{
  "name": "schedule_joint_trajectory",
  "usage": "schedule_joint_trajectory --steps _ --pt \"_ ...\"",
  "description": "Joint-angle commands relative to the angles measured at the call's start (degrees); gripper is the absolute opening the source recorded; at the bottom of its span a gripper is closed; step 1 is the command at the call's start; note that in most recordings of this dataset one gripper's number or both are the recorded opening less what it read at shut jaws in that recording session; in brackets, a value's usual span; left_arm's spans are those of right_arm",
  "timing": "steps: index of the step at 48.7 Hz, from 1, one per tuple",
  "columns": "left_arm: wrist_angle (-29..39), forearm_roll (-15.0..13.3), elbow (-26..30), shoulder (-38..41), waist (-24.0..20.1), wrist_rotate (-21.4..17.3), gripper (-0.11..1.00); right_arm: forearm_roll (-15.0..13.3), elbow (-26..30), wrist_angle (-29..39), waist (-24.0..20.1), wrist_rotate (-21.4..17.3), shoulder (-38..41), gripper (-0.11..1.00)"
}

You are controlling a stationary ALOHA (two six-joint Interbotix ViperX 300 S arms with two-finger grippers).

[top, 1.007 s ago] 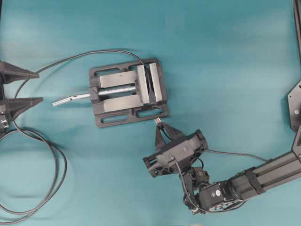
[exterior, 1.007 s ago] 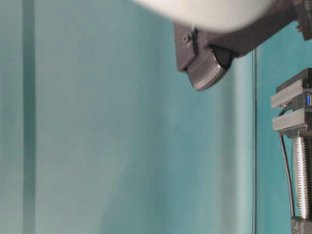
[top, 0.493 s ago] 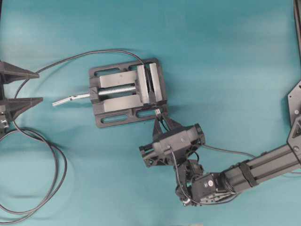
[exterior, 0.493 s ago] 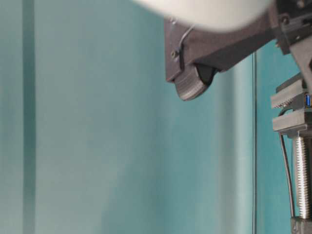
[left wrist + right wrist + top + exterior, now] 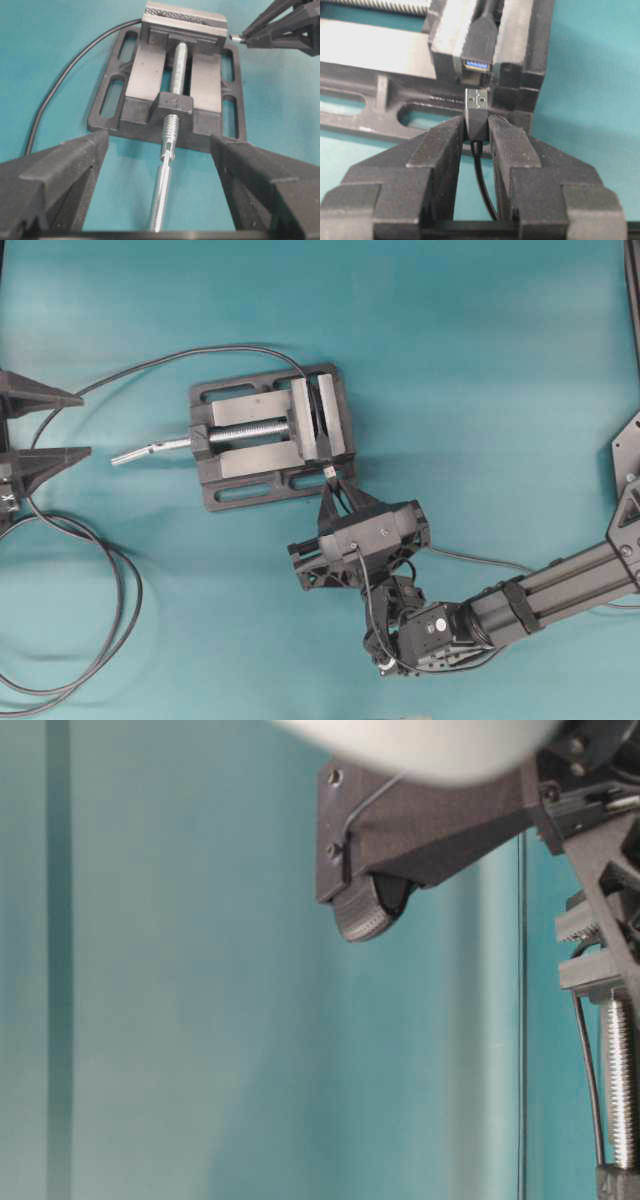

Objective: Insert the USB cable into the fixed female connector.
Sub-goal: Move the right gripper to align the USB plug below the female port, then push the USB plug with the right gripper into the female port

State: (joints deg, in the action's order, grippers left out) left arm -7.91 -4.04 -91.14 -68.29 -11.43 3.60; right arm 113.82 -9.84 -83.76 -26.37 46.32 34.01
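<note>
- Overhead view: the surface is a flat teal mat [image 5: 480, 350] that fills the whole picture; no wall or other part of the room is visible. A black vise [image 5: 272, 437] with grey jaws lies on it left of the middle, and its silver screw handle [image 5: 150, 451] points to the left. The right gripper [image 5: 333, 483] sits at the lower right corner of the vise, with the fingers closed on the plug of the USB cable [image 5: 480, 562], which runs away to the right over the mat. The left gripper [image 5: 45, 425] is at the left edge, fingers wide apart and holding nothing. A thicker black cable [image 5: 90, 630] makes long loops at the lower left.
- Table-level view: the teal surface looks like vertical bands here. The dark body of the right arm [image 5: 420, 820] covers the top, and a blurred pale shape lies over the upper edge. The vise is only partly visible at the right edge.
- Left wrist view: the two black fingers [image 5: 55, 175] stand far apart at each side of the screw handle, well apart from the vise.
- Right wrist view: the ribbed fingers [image 5: 437, 145] clamp the dark plug, its metal end upright. The fixed female connector [image 5: 477, 62], with a blue inside, is held between the vise jaws just beyond the plug; the two are near but not touching.
</note>
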Motion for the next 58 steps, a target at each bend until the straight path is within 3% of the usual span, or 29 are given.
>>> schedule_joint_trajectory --steps 1,58 --pt "-0.4 0.1 0.7 0.7 -0.1 0.5 0.96 0.0 1.2 -0.6 0.3 -0.1 -1.1 0.21" --pt "-0.5 0.1 0.7 0.7 -0.1 0.5 0.96 -0.4 2.5 -2.5 1.5 0.4 -1.0 0.21"
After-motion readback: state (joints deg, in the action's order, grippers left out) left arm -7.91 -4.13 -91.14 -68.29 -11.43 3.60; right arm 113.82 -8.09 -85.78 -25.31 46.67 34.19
